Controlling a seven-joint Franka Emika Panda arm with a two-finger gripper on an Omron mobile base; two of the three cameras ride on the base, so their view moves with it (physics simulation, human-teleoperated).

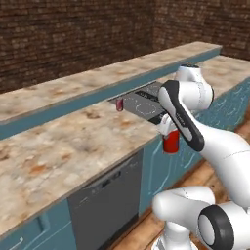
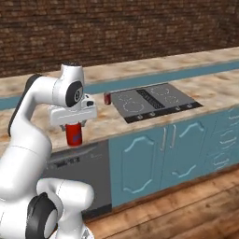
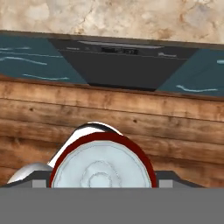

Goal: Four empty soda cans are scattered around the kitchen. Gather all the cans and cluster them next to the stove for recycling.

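Observation:
My gripper (image 2: 73,125) is shut on a red soda can (image 2: 73,134) with a silver top, which hangs upright just off the counter's front edge, over the floor. The left base view shows this held can (image 1: 171,143) below the hand (image 1: 168,129). From the hand view I look down on its silver top (image 3: 103,168), between the fingertips (image 3: 169,177). A second red can (image 2: 107,98) stands on the counter by the back left corner of the black stove (image 2: 154,101). That can (image 1: 119,104) and the stove (image 1: 144,103) also appear in the left base view.
A dark dishwasher front (image 2: 77,163) sits under the beige marbled counter (image 2: 116,122), directly behind the held can, with teal cabinet doors (image 2: 144,158) to its right. A raised counter ledge (image 1: 88,83) runs behind the stove. Below the hand is wooden floor (image 3: 131,118).

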